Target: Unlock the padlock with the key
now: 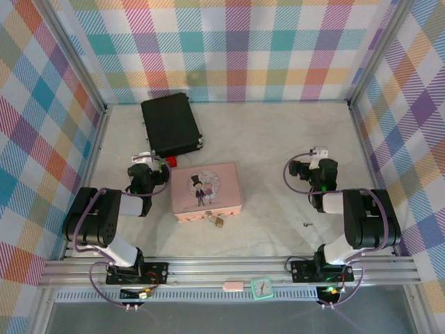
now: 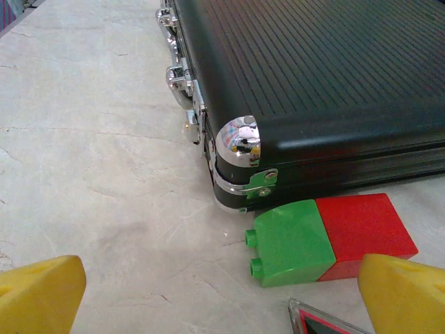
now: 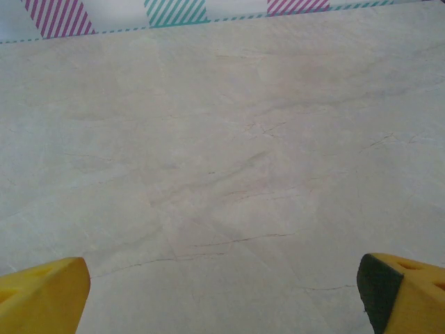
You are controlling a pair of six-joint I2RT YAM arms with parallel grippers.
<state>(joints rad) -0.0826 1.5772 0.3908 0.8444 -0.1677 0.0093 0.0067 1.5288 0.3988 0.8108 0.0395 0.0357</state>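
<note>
From above, the padlock [image 1: 219,221] sits at the near edge of a pink tin [image 1: 207,189], mid-table. The key [image 1: 306,224] – a faint sliver – lies well to its right. A black case [image 1: 170,125] sits far left.

Left wrist: the left claw [image 2: 221,299] gapes wide before the case's corner and a green-and-red block [image 2: 327,238] – a silver-edged corner [image 2: 313,316] is cut off below.

Right wrist: the right claw [image 3: 222,296] is wide over the bare marbled table [image 3: 222,139], with a plaid wall [image 3: 174,12] beyond.
</note>
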